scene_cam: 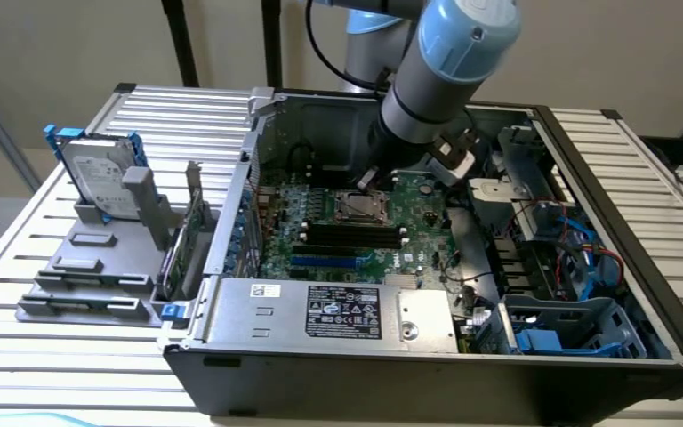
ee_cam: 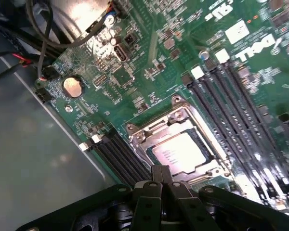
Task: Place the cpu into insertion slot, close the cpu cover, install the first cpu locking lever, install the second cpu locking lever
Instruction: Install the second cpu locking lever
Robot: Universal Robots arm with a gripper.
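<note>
Gripper [ee_cam: 162,179] fingers are pressed together with nothing between them, and in the wrist view we see their black tips poised just at the edge of the cpu cover [ee_cam: 149,132]. We find the cpu [ee_cam: 179,151] already seated in the insertion slot [ee_cam: 204,144], its pale metal face showing through the cut-out of the silver frame plate that lies over it. We cannot tell whether either locking lever is latched. Black memory slots [ee_cam: 241,103] run on one side of the socket, and a shorter bank of black slots [ee_cam: 118,151] lies on the other side, both mounted on the green circuit board [ee_cam: 149,48]. A round coin battery [ee_cam: 72,86] sits on the board near a bundle of dark cables [ee_cam: 43,33]. In the exterior view, we see the arm [scene_cam: 448,67] reaching down into the open computer case [scene_cam: 626,294], with the gripper [scene_cam: 372,181] just above the socket [scene_cam: 362,206] near the middle of the board [scene_cam: 419,209]. A silver power supply [scene_cam: 330,311] with a label occupies the near side of the case. Toward the exterior view's left, a hard drive [scene_cam: 99,173] stands upright in a grey holder [scene_cam: 104,258] on the slatted metal table [scene_cam: 33,249], well apart from the socket.
</note>
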